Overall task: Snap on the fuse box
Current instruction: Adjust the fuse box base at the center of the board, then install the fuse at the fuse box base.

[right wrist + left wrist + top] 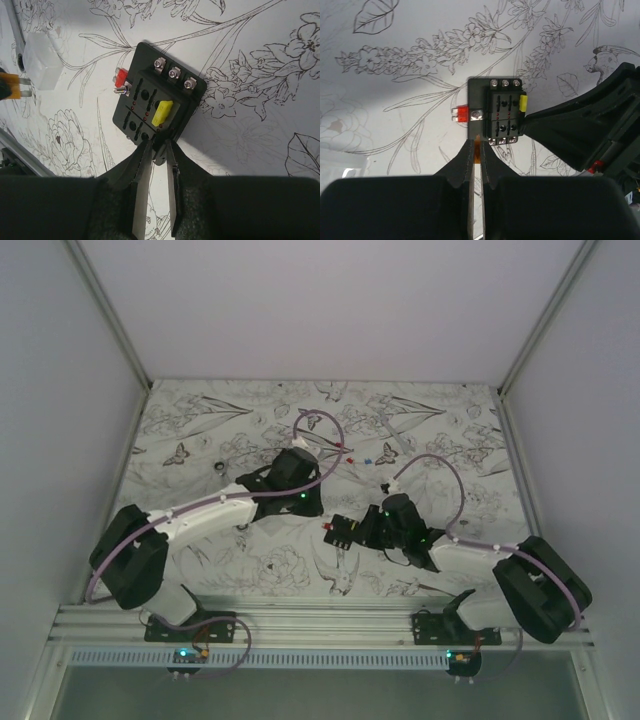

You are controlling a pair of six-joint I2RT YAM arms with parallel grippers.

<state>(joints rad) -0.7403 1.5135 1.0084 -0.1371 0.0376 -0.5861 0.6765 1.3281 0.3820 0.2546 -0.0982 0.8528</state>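
Right claw [157, 147]: pinching black square plastic fuse box [150, 100];
Left claw [477, 144]: pinching orange fuse [9, 85];
Risk: box may twist in edge-grip

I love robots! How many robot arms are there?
2. The left arm reaches from the near left corner toward the middle of the table; the right arm reaches from the near right to the black fuse box. None seems hidden.

Right pincer [157, 148] pinching fuse box [136, 107] edge, yellow fuse [162, 112] seated
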